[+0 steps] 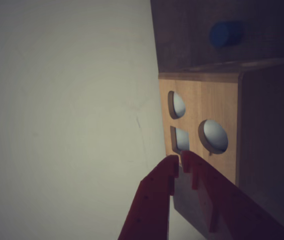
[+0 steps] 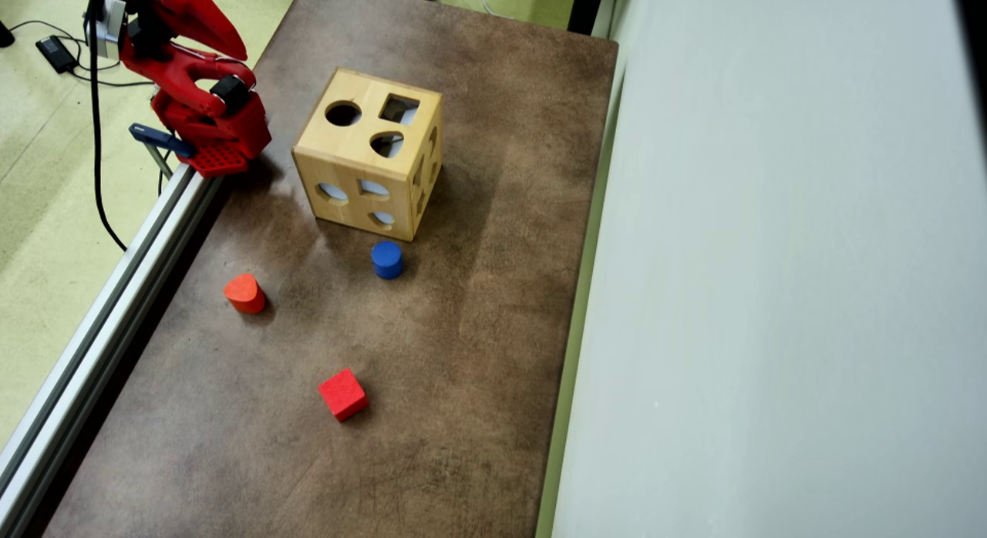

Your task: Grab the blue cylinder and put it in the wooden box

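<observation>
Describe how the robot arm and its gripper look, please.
The arm is built of bright red plastic parts with black motor blocks between them, and black cables run beside it on the floor. In the wrist view the gripper has two flat red fingers dotted with small holes.

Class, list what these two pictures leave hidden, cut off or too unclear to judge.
1. Pincer: only the tips show in the wrist view, nearly touching.
2. Wooden box: its inside is unclear behind the holes in both views.
3. Blue cylinder: blurred and dim in the wrist view.
4. Arm: its upper part is cropped by the overhead view's top edge.
</observation>
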